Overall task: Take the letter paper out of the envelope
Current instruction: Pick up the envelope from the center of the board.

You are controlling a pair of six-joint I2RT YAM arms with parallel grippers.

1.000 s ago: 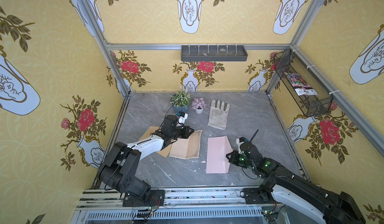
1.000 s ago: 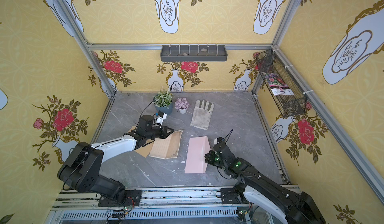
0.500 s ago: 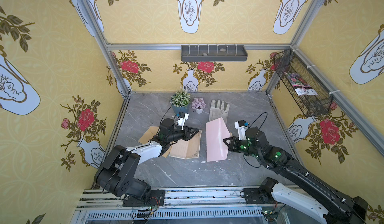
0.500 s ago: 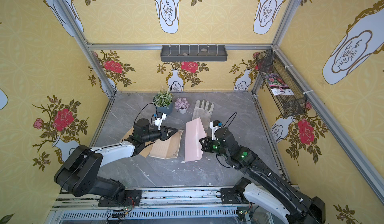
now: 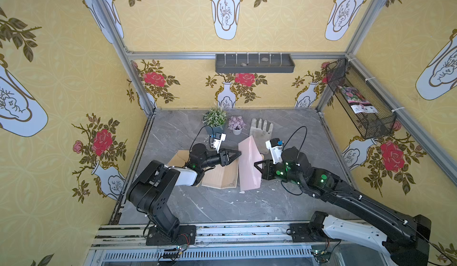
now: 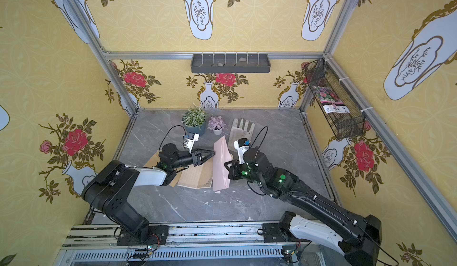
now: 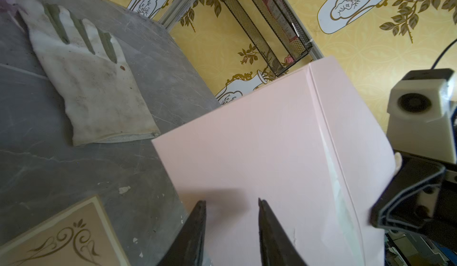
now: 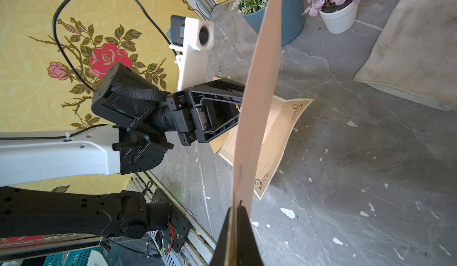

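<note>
Setting: a grey marbled surface (image 5: 222,208) boxed in by yellow walls with a rose and vase pattern.
Right fingers (image 8: 247,247): pressed together on one edge of the pink envelope (image 5: 248,168), with its edge pinched between them.
Left fingers (image 7: 193,232): apart, with a clear gap, holding nothing. They point at the flat face of the pink envelope and their tips are very near it. I cannot tell whether they touch it.
Pink envelope: stands nearly upright between the two arms, with a folded seam running down its face. I cannot tell whether its lower corner rests on the surface.
Letter paper (image 5: 222,175): out of the envelope. It is a tan lined sheet with curled ornaments at the corners, lying slightly buckled on the surface just beside the envelope, below the left fingers.
Brown sheet (image 5: 176,157): flat on the surface, partly under the left arm and the letter paper.
Glove (image 5: 261,131): a soiled white glove, flat on the surface behind the envelope.
Pots: a green plant (image 5: 214,117) and a purple flower (image 5: 236,123) stand side by side near the back wall.
Walls: a grey shelf (image 5: 254,63) at the back and a wire basket (image 5: 366,109) on the right.
</note>
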